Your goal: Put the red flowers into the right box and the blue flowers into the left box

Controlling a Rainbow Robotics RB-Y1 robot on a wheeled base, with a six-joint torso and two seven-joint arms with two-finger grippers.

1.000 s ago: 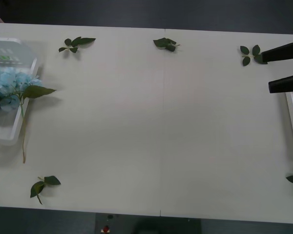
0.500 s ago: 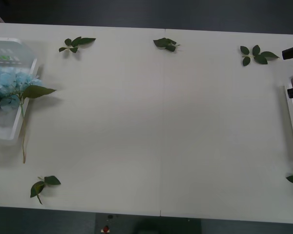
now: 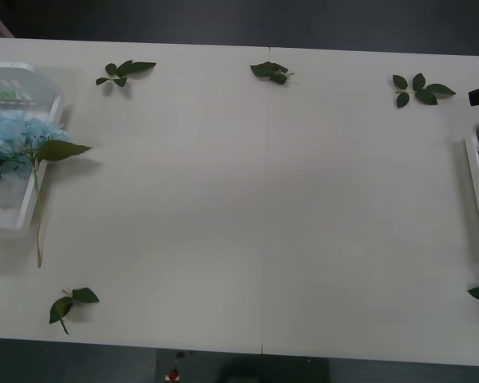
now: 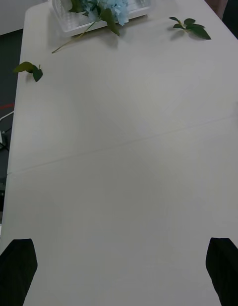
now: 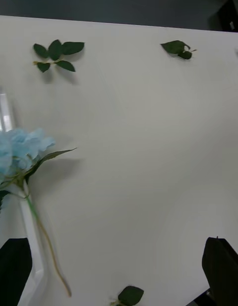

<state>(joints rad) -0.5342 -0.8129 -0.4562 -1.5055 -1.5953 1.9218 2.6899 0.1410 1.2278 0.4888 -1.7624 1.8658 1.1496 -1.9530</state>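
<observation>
Right tool gapes wide and empty above the table.

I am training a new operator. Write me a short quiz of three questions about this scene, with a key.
1. True or false: one stem of the blue flowers sticks out past the rim of the left box onto the table.
2. How many leaf sprigs lie on the table in the front view? A) three B) five C) eight
3. Fill in: the left gripper and the right gripper are both ____.

Key: 1 true; 2 B; 3 open.
</observation>
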